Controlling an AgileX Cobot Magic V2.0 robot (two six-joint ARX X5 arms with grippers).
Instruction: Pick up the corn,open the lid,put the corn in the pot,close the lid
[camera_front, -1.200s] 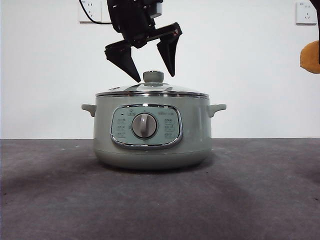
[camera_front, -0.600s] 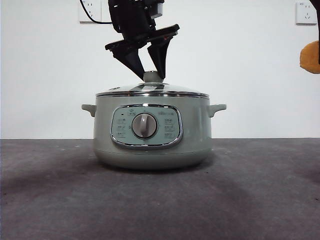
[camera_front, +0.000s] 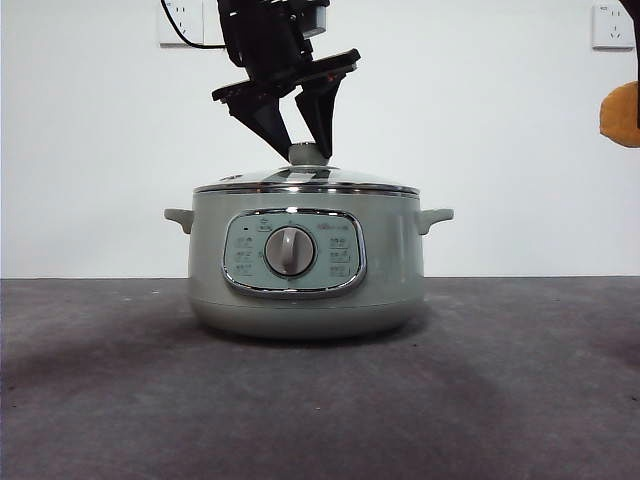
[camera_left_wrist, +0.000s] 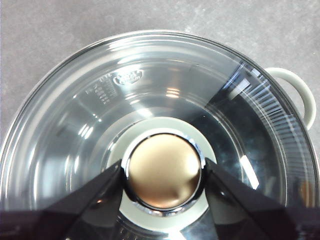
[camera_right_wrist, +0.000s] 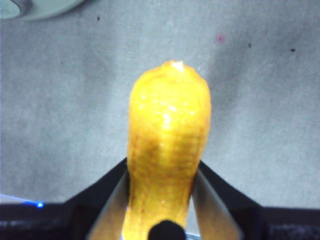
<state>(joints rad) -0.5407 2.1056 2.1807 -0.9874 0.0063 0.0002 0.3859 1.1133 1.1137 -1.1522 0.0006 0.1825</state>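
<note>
The pale green pot (camera_front: 305, 262) stands mid-table with the glass lid (camera_front: 305, 180) on it. My left gripper (camera_front: 306, 148) comes down from above and is shut on the lid's knob (camera_front: 308, 153). In the left wrist view both jaws press the sides of the knob (camera_left_wrist: 164, 171) over the clear lid (camera_left_wrist: 125, 110). My right gripper (camera_right_wrist: 162, 172) is shut on the yellow corn (camera_right_wrist: 167, 145) and holds it in the air. The corn shows at the right edge of the front view (camera_front: 622, 113), well above the table and apart from the pot.
The pot's side handles (camera_front: 436, 216) stick out left and right; one shows in the left wrist view (camera_left_wrist: 300, 92). Wall sockets (camera_front: 611, 25) sit high on the white wall behind. The dark grey table (camera_front: 500, 380) stretches around the pot.
My left gripper's jaws have closed from wide open onto the lid's knob. The lid still rests on the pot. The corn at the right edge has not moved.
</note>
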